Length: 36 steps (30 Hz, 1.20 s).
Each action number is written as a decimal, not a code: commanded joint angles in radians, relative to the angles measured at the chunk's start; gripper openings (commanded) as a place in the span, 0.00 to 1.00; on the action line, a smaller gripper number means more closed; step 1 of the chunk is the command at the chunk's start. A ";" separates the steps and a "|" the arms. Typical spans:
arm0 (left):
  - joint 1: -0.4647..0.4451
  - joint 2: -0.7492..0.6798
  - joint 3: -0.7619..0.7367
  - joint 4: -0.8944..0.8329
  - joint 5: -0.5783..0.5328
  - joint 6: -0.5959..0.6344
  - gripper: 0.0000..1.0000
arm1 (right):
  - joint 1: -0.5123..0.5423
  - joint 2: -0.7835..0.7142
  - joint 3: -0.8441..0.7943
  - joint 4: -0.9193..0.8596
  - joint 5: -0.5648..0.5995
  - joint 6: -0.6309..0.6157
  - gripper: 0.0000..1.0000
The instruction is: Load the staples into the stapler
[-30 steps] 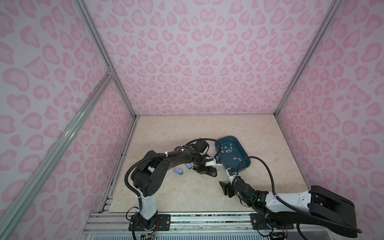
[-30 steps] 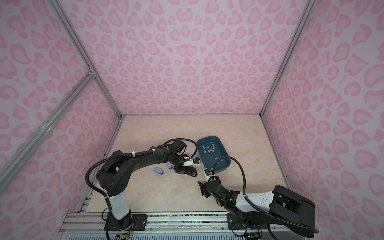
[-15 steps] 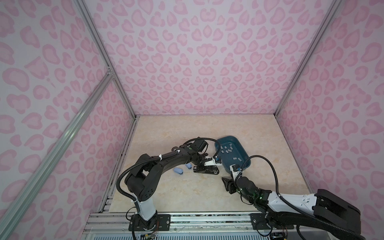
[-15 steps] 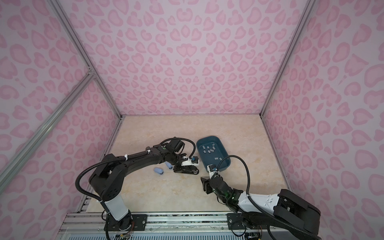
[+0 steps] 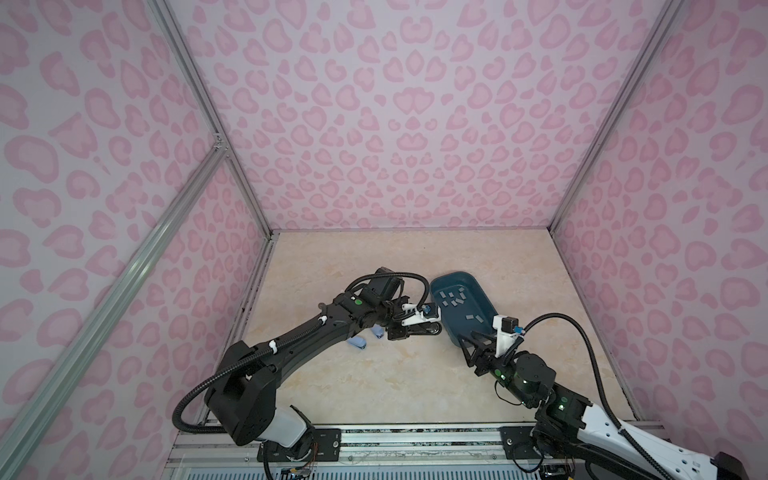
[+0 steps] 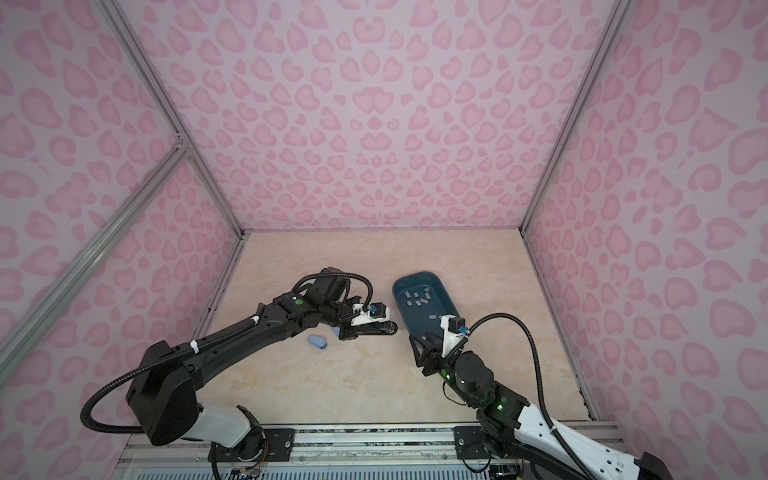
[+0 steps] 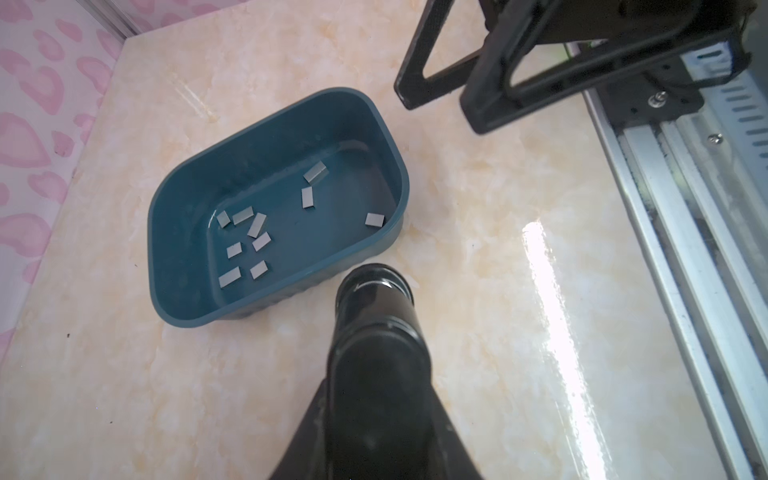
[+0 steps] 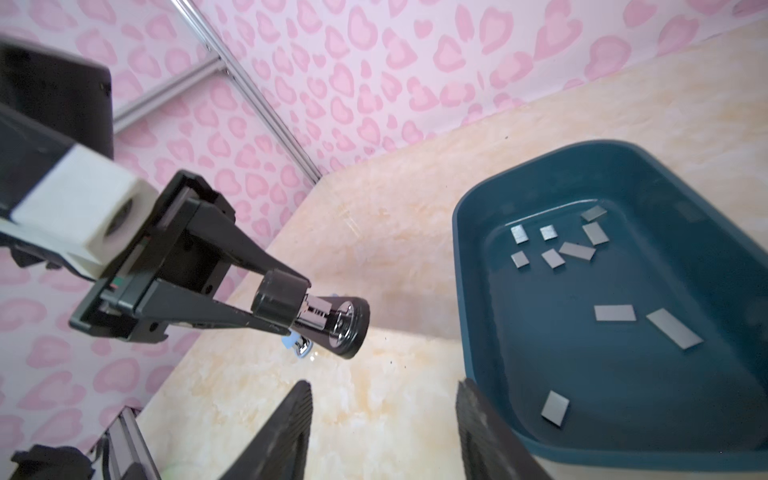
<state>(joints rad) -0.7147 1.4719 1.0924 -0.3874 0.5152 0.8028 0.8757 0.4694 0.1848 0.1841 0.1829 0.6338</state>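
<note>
Left pincer point(image 8: 280, 303) is pinching black stapler point(image 8: 328, 320); right pincer point(image 8: 384, 388), spread, is hovering at teal bin point(image 7: 174, 216) rim. Both pincers are raised; right one next needs moving to the stapler.

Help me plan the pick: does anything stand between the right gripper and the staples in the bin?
Only the bin's wall: the open right gripper is at its rim, the staples loose on its floor. The left gripper's black stapler is off beside the bin.
</note>
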 commanded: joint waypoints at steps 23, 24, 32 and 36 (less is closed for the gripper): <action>-0.004 -0.090 -0.001 0.080 0.148 -0.149 0.04 | -0.124 0.359 0.128 0.196 -0.355 0.054 0.48; -0.003 -0.092 -0.004 0.081 0.153 -0.144 0.04 | -0.123 0.378 0.130 0.203 -0.355 0.051 0.47; -0.003 -0.106 -0.020 0.117 0.216 -0.131 0.04 | -0.125 0.511 0.126 0.296 -0.376 0.088 0.31; -0.003 -0.111 -0.024 0.129 0.248 -0.119 0.04 | -0.124 0.552 0.125 0.325 -0.385 0.084 0.21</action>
<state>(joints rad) -0.7151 1.3861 1.0679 -0.3569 0.6209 0.6647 0.7521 0.9993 0.3176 0.5251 -0.2188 0.7151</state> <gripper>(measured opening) 0.288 0.232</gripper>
